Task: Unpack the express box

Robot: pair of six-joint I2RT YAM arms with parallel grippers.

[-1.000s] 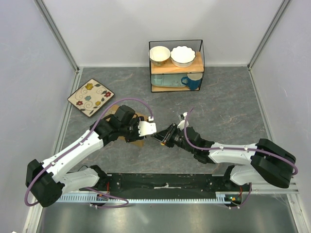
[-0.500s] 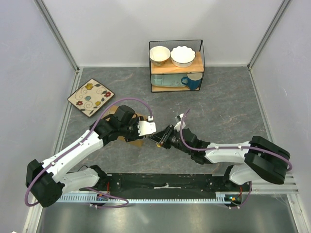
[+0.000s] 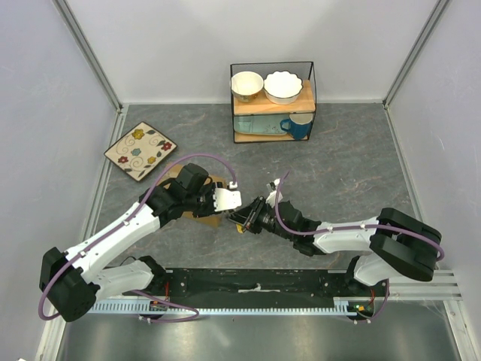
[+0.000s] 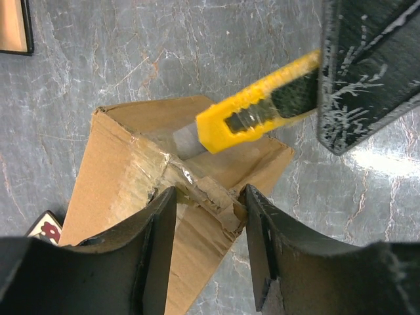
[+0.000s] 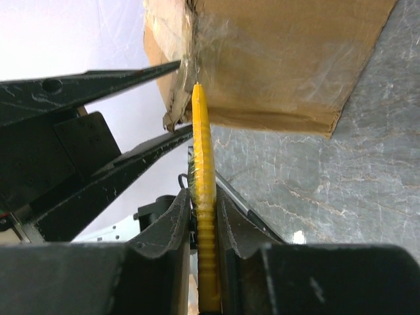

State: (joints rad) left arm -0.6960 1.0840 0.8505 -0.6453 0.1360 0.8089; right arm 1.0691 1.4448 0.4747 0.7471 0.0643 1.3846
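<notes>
The right jaws clamp the yellow utility knife (image 5: 202, 170); the left jaws straddle the express box (image 4: 108, 190), but I cannot tell if they grip it. Cutting the taped seam seems in hand; next, the blade should be drawn along it.

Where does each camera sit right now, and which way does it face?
Top external: above and behind the bases, looking down on the table; both arms show.
Left wrist: on the left arm, looking down past the left gripper at the taped express box.
Right wrist: looks along the utility knife clamped in the right gripper toward the box.
Shared: both wrist views show the knife at the box.
</notes>
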